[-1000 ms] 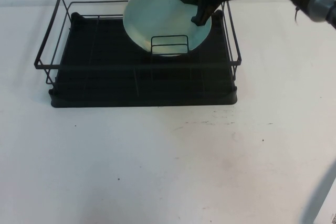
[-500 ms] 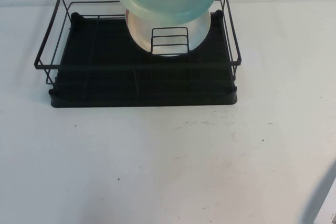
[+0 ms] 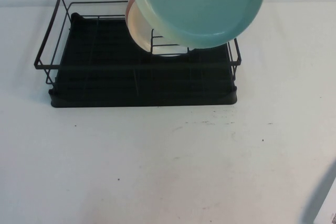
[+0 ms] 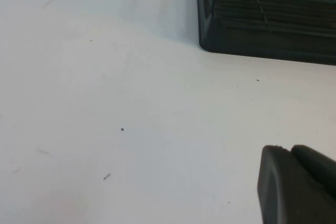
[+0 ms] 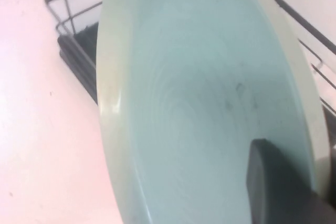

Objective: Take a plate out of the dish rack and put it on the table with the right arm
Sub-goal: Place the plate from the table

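Now one mint plate [image 3: 202,6] aloft, right gripper [image 5: 278,187] clamping it, left gripper [image 4: 296,187] low over table [image 3: 168,166], one cream plate [image 3: 142,27] in rack [image 3: 142,80]

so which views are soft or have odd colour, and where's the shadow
High view: plate close and soft-edged, grey shadow in the table's near right corner. Right wrist view: plate fills the frame, table tinted pink, right gripper blurred. Left wrist view: left gripper a blur, dish rack soft.

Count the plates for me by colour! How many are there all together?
Mint-teal plate, lifted above the dish rack, right pincer against it: 1
Cream-white plate, standing in the rack: 1
Total: 2 plates
The left pincer hangs over the table, holding none.
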